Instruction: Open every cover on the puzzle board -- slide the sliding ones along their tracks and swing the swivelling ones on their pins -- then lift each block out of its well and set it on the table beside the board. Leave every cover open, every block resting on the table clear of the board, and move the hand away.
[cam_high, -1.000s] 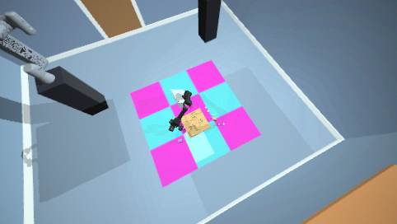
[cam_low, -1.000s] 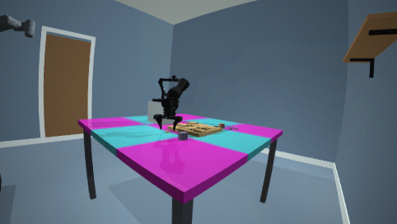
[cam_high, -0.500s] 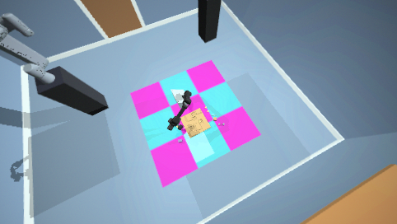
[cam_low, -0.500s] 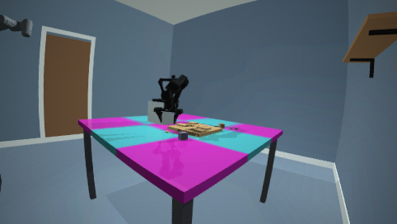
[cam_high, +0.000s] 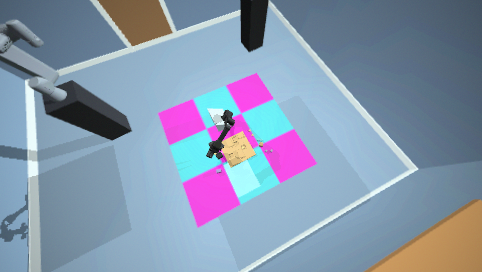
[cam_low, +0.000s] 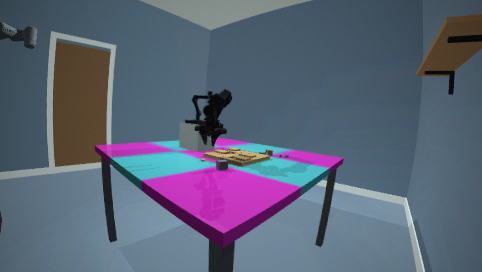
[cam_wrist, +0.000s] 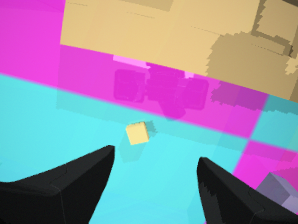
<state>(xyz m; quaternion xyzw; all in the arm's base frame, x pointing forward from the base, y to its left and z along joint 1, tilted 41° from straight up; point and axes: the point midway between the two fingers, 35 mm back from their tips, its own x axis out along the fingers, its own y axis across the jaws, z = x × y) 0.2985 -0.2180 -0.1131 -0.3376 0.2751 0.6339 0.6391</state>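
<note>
The jaws are hanging partly spread, pinching nothing, near a small yellow block. The block is lying on the checkered counter, apart from the wooden board; a gray cube is resting nearby.

- No text, label, brand, number or sign can be read in any of the views.
- Puzzle board: only thin lines and dark edges show on its face, none of them forming a readable letter or digit.
- Table: coloured squares, with no legible marking on them.
- End effector: no readable brand on its dark fingers; the exterior view is perhaps too coarse to show small print.
</note>
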